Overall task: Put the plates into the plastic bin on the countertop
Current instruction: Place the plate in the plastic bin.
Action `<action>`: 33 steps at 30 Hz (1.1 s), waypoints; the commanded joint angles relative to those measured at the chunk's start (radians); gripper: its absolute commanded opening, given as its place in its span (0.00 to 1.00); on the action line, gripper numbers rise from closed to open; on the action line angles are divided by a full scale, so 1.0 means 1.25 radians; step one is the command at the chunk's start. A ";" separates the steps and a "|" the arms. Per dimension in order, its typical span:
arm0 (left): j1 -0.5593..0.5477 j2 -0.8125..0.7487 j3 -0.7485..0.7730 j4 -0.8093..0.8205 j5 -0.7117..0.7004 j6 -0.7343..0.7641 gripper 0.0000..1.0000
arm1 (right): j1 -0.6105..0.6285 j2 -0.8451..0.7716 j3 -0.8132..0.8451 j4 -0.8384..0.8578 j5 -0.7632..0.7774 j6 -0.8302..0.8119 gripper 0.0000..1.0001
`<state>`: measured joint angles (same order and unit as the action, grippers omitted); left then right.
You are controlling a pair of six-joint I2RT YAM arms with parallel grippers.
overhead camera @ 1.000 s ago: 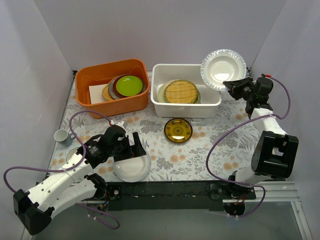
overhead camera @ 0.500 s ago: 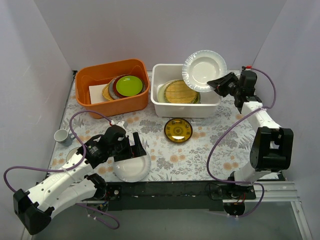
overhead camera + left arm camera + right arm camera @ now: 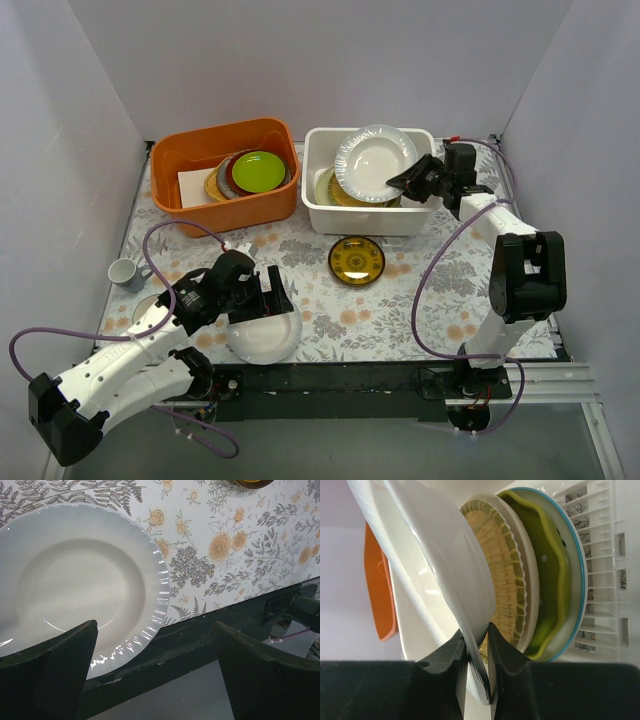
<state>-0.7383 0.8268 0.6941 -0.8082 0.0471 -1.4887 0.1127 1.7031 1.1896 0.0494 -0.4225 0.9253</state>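
Observation:
My right gripper [image 3: 407, 183] is shut on the rim of a plain white plate [image 3: 375, 163], which tilts over the plastic bin [image 3: 372, 218]. In the right wrist view both fingers pinch this plate [image 3: 445, 555] at the gripper [image 3: 477, 635], just above a woven yellow plate [image 3: 502, 575] and a green plate [image 3: 550, 595] stacked in the bin [image 3: 607, 555]. My left gripper [image 3: 266, 292] hangs open over another white plate [image 3: 265, 337] at the countertop's [image 3: 420, 290] near edge. In the left wrist view that plate [image 3: 75, 590] lies below the spread jaws of the gripper [image 3: 155, 667]. A small dark-and-gold plate [image 3: 356, 260] lies in front of the bin.
An orange tub [image 3: 200, 195] at the back left holds green and maroon plates [image 3: 256, 172]. A small white cup [image 3: 123, 272] stands at the left. A black rail [image 3: 350, 380] runs along the near edge. White walls enclose the left, back and right.
My right arm has swung left and down, carrying the white plate from above the bin's back right corner to low over the stacked plates. The left arm has not moved.

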 commanded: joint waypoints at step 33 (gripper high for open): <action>-0.018 -0.010 -0.003 -0.009 -0.025 -0.006 0.98 | -0.014 -0.003 -0.035 0.043 -0.136 -0.109 0.36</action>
<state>-0.7513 0.8265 0.6941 -0.8089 0.0341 -1.4925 0.1120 1.7672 1.1675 0.0498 -0.5362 0.8047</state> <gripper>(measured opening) 0.982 0.345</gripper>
